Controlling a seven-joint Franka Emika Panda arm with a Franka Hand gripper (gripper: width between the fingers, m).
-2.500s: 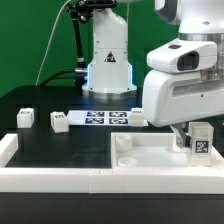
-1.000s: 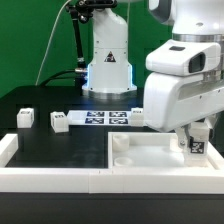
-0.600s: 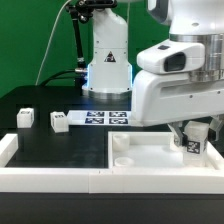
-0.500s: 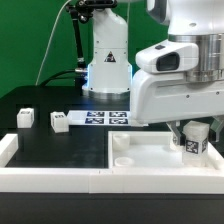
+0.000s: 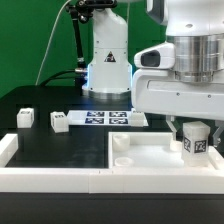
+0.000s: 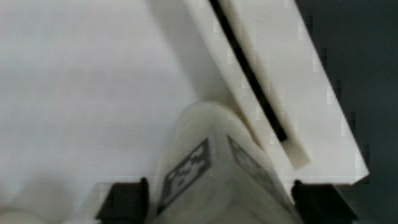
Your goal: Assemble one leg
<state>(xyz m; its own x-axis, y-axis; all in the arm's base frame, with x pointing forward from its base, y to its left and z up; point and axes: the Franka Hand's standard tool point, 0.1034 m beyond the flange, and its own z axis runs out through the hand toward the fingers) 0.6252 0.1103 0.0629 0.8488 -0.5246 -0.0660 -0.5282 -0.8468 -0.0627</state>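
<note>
A small white leg point(image 5: 194, 139) with a black-and-white tag stands upright at the right end of the large white recessed slab point(image 5: 150, 158). My gripper point(image 5: 194, 131) is shut on the leg from above, its big white body over it. In the wrist view the leg point(image 6: 222, 160) fills the space between the two dark fingertips point(image 6: 125, 200), with the slab's raised rim point(image 6: 267, 70) beside it. Two more small white legs point(image 5: 24, 118) point(image 5: 59, 121) stand on the black table at the exterior view's left.
The marker board point(image 5: 108, 118) lies flat on the table behind the slab. The robot's base point(image 5: 108, 60) stands at the back. A white rim point(image 5: 60, 178) borders the table's front edge and left side.
The gripper's body has turned about its vertical axis over the leg; the leg's tagged face has turned with it and stays at the slab's right end.
</note>
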